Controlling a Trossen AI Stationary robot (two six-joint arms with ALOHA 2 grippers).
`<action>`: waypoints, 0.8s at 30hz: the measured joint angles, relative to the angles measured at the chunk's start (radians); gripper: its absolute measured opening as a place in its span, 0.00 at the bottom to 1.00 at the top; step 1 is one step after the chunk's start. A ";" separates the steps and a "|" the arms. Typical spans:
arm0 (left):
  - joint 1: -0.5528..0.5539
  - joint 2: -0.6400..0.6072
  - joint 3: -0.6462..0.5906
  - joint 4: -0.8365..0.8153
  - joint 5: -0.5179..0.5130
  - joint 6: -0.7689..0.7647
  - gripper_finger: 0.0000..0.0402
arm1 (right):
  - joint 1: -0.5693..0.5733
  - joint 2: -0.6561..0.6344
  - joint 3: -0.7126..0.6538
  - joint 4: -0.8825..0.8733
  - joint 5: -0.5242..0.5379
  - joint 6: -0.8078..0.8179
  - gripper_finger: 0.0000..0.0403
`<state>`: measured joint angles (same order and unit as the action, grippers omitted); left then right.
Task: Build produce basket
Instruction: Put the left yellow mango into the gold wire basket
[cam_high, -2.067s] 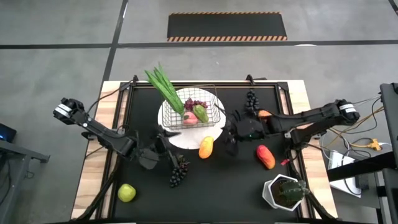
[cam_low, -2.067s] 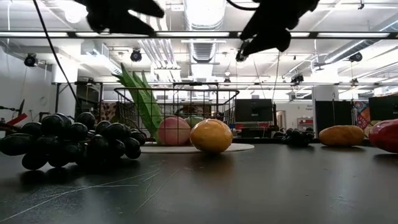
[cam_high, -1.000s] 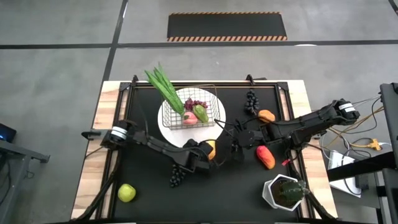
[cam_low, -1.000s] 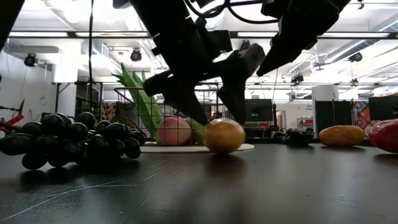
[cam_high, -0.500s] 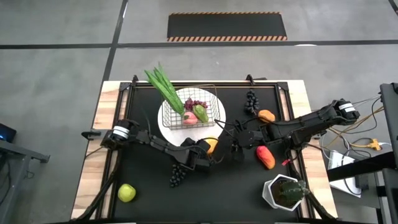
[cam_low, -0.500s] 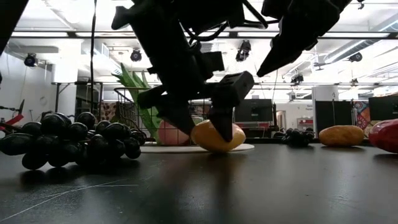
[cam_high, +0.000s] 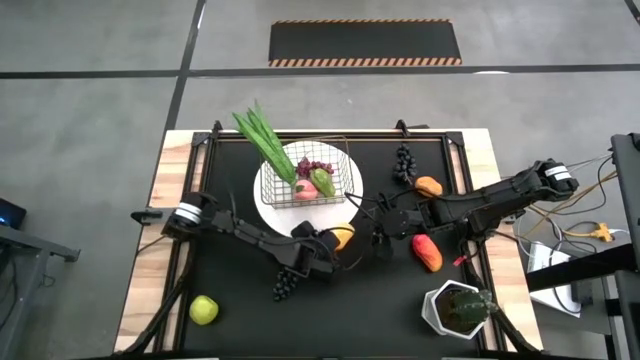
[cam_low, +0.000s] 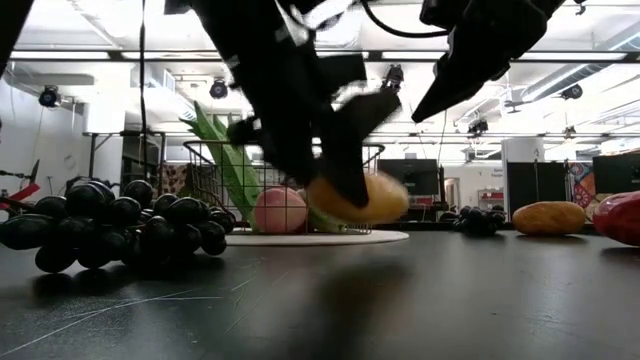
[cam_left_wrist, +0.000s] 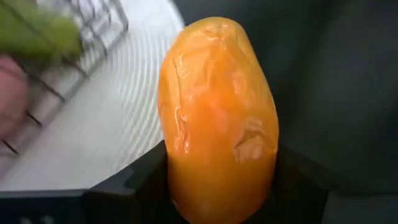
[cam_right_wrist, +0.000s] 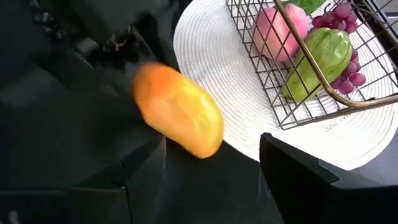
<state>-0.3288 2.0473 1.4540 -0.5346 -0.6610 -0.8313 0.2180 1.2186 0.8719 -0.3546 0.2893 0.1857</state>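
The small rectangular grey wire-mesh basket (cam_high: 305, 179) sits on a round white woven plate (cam_high: 283, 214) near the far middle of the black table (cam_high: 240, 310). Inside it lie a pink peach (cam_right_wrist: 279, 30), a green pear (cam_right_wrist: 318, 54) and a purple grape bunch (cam_right_wrist: 352, 69), with long green leafy stalks (cam_high: 262, 142) leaning out over its far left corner.

Just beside the plate's near right edge, the yellow-orange mango (cam_high: 342, 237) is pinched between the fingers of the left gripper (cam_high: 336, 251); in the low view it hangs clear of the tabletop. The left wrist view shows a dark finger pressed to each side of it.

The right gripper (cam_high: 380, 244) hovers near the mango on its right, its fingers spread with nothing between them.

A dark grape bunch (cam_high: 285, 283) lies just under the left arm, and a yellow-green apple (cam_high: 204, 310) sits near the front left corner. On the right lie a red-orange fruit (cam_high: 427, 252), an orange fruit (cam_high: 428, 186) and another dark grape bunch (cam_high: 404, 163). A green plant in a white hexagonal pot (cam_high: 457, 309) stands at the front right.
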 joint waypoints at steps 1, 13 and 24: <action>-0.009 -0.015 0.000 0.002 -0.010 0.031 0.52 | 0.000 -0.002 0.000 -0.002 0.000 -0.006 0.60; -0.134 -0.236 -0.101 0.010 -0.228 0.421 0.53 | -0.001 -0.233 -0.012 -0.002 0.000 -0.145 0.60; -0.126 -0.567 -0.529 0.724 -0.136 1.035 0.53 | -0.002 -0.283 -0.323 0.800 -0.061 -0.318 0.61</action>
<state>-0.4551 1.4799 0.9250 0.1894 -0.7967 0.2041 0.2158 0.9354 0.5484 0.4459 0.2281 -0.1320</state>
